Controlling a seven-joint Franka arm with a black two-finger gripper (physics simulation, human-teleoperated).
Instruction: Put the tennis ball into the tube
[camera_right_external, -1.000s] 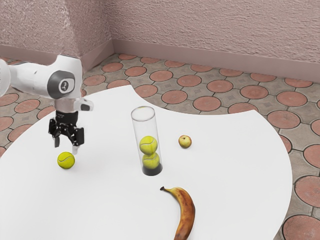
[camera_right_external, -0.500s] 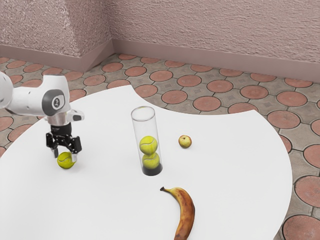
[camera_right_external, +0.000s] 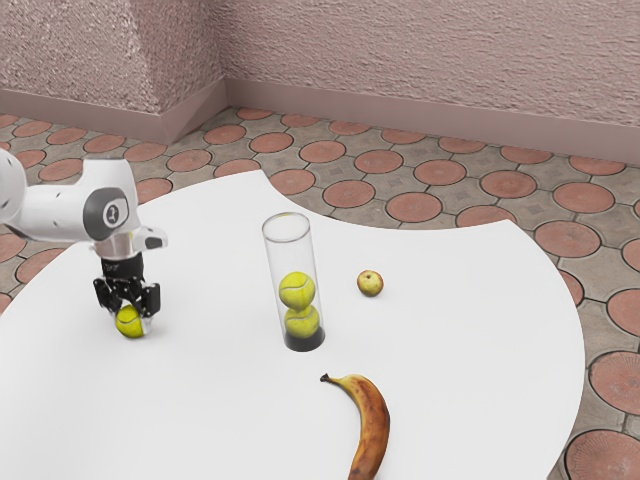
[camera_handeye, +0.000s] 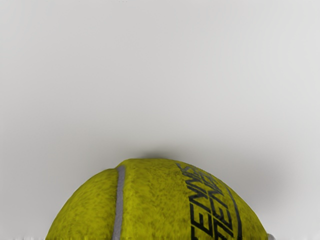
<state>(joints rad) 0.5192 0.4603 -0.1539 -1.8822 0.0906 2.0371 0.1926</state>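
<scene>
At the exterior view's left, the gripper (camera_right_external: 132, 319) is low over the white table, shut on the loose yellow-green tennis ball (camera_right_external: 128, 323) with a finger on either side. The ball rests at table height. In the wrist view the same tennis ball (camera_handeye: 155, 202) lies close under the hand, showing a grey seam and black lettering. The clear tube (camera_right_external: 290, 250) stands on its dark base toward the exterior view's right from the gripper. Inside it are two stacked balls, an upper ball (camera_right_external: 297, 291) and a lower ball (camera_right_external: 302, 322).
A small apple-like fruit (camera_right_external: 370, 283) sits beyond the tube toward the exterior view's right. A browned banana (camera_right_external: 373, 425) lies nearer the camera. The round white table (camera_right_external: 470, 350) has a curved cut-out at its far edge (camera_right_external: 400, 229).
My hand has come down from above the loose ball, and the fingers have drawn in against its sides. The ball has shifted very slightly; the tube, fruit and banana have not moved.
</scene>
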